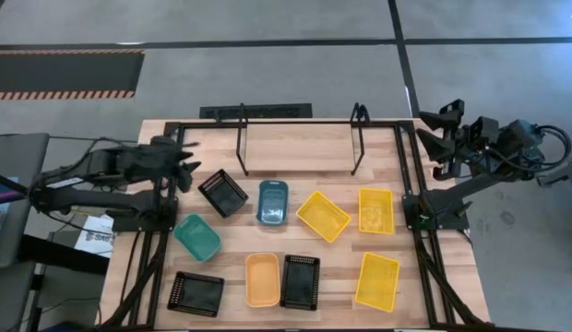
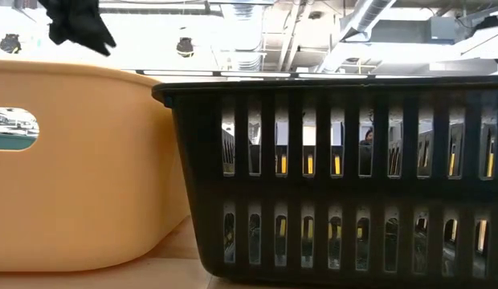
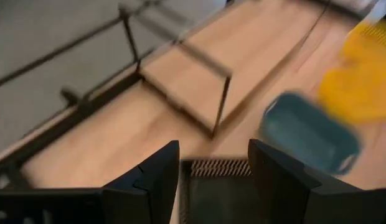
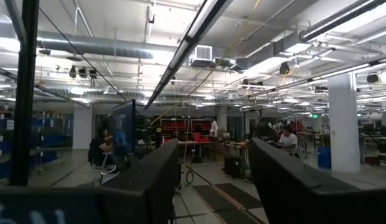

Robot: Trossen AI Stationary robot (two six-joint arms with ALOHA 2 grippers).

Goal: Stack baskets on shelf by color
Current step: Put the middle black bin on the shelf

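The shelf (image 1: 300, 138), a low black rod rack, stands at the table's far side with nothing on it. Nine baskets lie flat on the wood in front of it: black (image 1: 222, 193), blue-grey (image 1: 272, 202), two yellow (image 1: 323, 215) (image 1: 375, 210), teal-green (image 1: 196, 237), orange (image 1: 262, 278), black (image 1: 300, 280), black (image 1: 196, 293) and yellow (image 1: 376, 279). My left gripper (image 1: 189, 168) (image 3: 211, 149) hangs open above the table's far left, slanting down, just short of the far black basket (image 3: 215, 186). My right gripper (image 1: 432, 138) (image 4: 215, 146) is open and raised beyond the table's right edge, holding nothing.
A black frame (image 1: 411, 212) edges the table on the left, right and far sides. In the low view the orange basket (image 2: 72, 168) and a black basket (image 2: 337, 177) fill the picture. Bare wood lies between the shelf's legs (image 3: 180, 74). People sit far off in the room (image 4: 286, 140).
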